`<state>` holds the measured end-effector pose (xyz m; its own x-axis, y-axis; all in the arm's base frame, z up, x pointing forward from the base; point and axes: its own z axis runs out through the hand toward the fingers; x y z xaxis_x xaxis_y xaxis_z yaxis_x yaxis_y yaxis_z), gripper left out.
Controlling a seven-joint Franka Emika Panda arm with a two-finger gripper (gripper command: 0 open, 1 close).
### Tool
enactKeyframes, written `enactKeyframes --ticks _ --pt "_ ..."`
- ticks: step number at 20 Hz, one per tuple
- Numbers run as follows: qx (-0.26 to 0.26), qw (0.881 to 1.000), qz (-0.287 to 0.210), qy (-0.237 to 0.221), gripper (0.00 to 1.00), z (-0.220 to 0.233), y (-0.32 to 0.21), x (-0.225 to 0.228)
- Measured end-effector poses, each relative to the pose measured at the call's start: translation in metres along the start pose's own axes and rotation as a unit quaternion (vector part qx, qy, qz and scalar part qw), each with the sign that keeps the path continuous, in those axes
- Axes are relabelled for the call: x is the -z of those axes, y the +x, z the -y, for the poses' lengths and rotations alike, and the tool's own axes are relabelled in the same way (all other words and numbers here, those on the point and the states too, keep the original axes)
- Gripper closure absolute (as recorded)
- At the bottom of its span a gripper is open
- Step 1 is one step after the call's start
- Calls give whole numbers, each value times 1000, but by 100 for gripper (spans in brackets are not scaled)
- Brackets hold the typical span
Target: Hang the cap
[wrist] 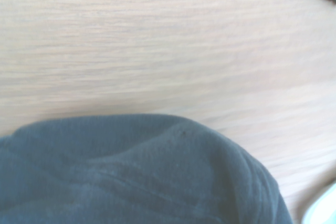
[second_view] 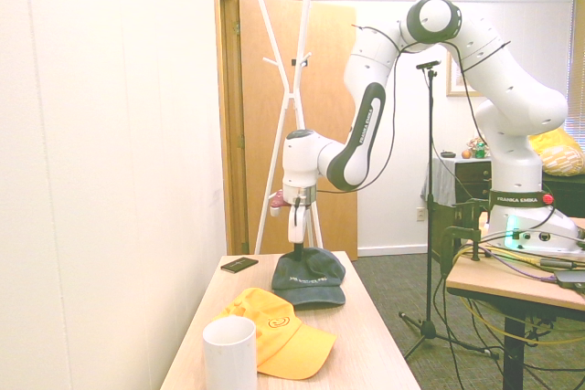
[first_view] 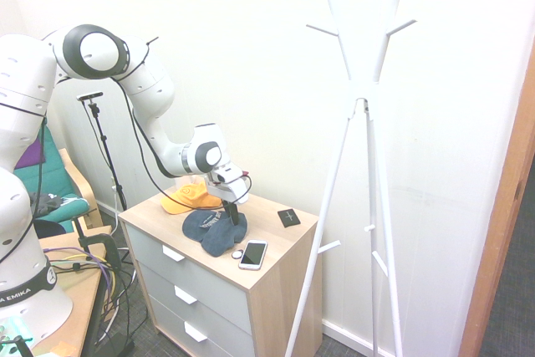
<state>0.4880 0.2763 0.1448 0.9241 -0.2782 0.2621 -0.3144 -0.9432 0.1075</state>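
Dark navy-blue fabric baseball cap (wrist: 142,174), nearest in the wrist view's lower part; in the first exterior view it lies below centre on the pale wooden dresser (first_view: 282,255). My white two-finger gripper (first_view: 233,220) is closed, pinching its crown. White-framed smartphone (first_view: 253,255) at its lower right, orange-yellow cap (first_view: 191,197) upper left; tall white coat stand (first_view: 364,99) right of frame.

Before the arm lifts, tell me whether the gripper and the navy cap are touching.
Touching. The second exterior view shows the gripper lowered onto the crown of the navy cap, its dark fingertips meeting the fabric with no gap between.
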Motion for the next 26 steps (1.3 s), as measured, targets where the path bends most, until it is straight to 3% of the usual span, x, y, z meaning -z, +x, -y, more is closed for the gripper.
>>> enactKeyframes --ticks 4,8,12,20,26 --pt "63 993 -87 -48 100 1 8 41" --pt "95 976 -165 -102 100 -7 29 116" --pt "116 944 -252 -178 100 -30 68 195" --pt "130 878 -379 -263 100 -83 152 344" --pt "109 852 -426 -284 100 -114 177 442"
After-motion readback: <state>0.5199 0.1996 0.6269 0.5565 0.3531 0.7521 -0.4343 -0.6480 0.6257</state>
